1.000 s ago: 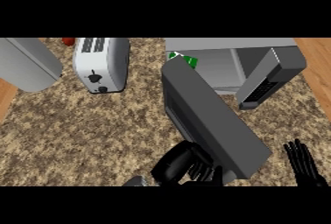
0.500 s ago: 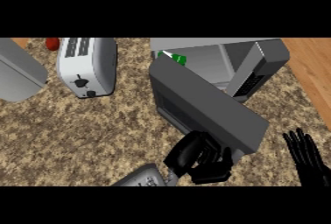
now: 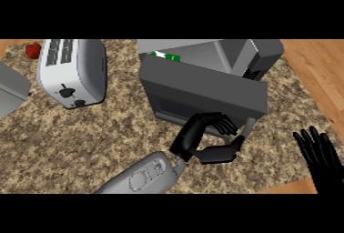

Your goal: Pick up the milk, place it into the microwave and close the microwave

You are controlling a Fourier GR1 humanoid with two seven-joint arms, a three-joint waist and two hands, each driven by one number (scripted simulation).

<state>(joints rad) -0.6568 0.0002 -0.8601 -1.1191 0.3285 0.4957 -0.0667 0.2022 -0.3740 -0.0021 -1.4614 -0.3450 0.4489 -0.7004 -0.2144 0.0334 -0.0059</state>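
One move looks left to make, as I read it: the milk (image 3: 166,56) already sits inside the microwave (image 3: 228,54), showing as a bit of green and white just above the top edge of the door (image 3: 201,93), toward the left of the opening. Nothing is being carried now.

What matters is how the door lies against the left hand (image 3: 209,139). The door is a wide grey slab whose long edge runs left to right across the view, swung partway out in front of the opening. The left hand sits at the door's lower edge, right of its middle, with its fingers (image 3: 222,122) curled up against the panel and its thumb tucked below; it holds nothing. From that hand, the microwave opening lies straight ahead, away from the robot, so I judge a push forward is what would swing the door shut.

Well off to the side, the right hand (image 3: 321,157) rests at the view's lower right corner, fingers straight and pointing up, apart from the door. The left is clearly the nearer one.

Farther left on the counter (image 3: 80,136) stand a toaster (image 3: 73,70) and a small red thing (image 3: 33,50), both clear of the door's swing.
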